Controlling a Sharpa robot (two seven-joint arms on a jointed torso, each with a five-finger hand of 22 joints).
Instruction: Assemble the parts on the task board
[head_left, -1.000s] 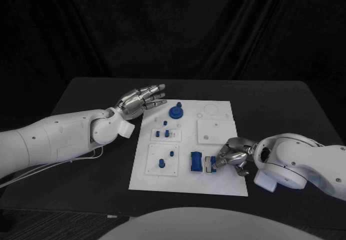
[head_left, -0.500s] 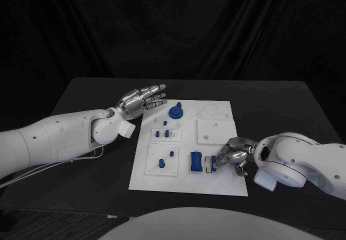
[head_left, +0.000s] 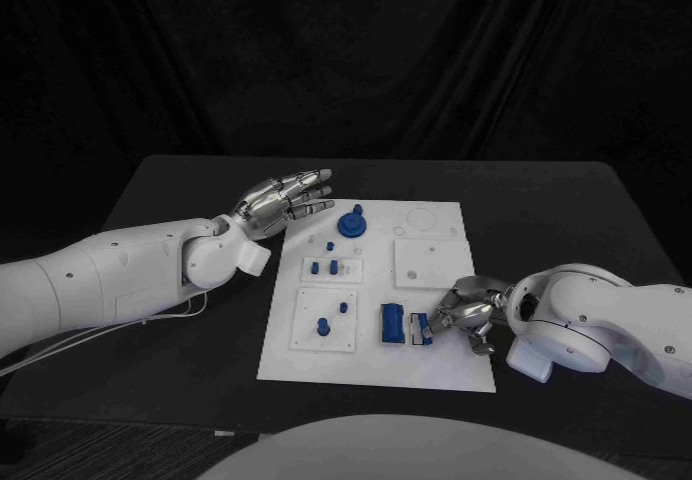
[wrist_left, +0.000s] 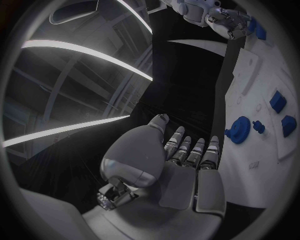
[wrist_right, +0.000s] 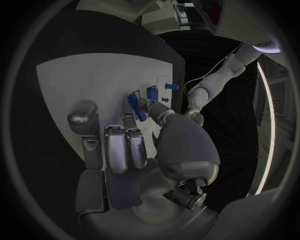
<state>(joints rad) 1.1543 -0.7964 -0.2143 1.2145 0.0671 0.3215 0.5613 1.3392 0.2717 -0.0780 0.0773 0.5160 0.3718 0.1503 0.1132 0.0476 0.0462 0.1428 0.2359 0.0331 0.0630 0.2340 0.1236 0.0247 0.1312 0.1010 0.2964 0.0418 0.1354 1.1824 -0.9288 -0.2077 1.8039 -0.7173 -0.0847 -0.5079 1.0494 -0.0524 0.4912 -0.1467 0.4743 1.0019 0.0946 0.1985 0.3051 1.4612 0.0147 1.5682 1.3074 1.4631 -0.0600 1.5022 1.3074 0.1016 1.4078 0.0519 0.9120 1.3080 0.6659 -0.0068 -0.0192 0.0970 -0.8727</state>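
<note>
1. My right hand (head_left: 469, 318) sits low over the near right part of the white board (head_left: 447, 370), fingers curled down around a small blue piece (head_left: 424, 326) that stands in a slot there. From the head camera I see the fingertips touching it; in the right wrist view the thumb and a finger close on a blue piece (wrist_right: 136, 106) — I read that as a pinch.
2. My left hand (head_left: 284, 200) hovers above the table (head_left: 173, 190) just off the board's far left corner, fingers stretched out and slightly apart, holding nothing. The left wrist view shows the same: flat palm, straight fingers (wrist_left: 190, 150), nothing between them.
3. The board lies in the middle of the table, its long sides running away from me.
4. Just left of the pinched piece stands a taller blue block (head_left: 391, 323), near but apart from my fingers.
5. On the near left square plate I see two small blue pegs (head_left: 323, 325) — one nearer the plate's middle, one toward its far edge.
6. Further along the left side, a small plate carries a few short blue pieces (head_left: 330, 267).
7. At the far left corner of the board sits a round blue knob (head_left: 351, 222), close to my left fingertips but not touching.
8. A plain white square plate (head_left: 433, 262) lies on the right side, beyond my right hand.
</note>
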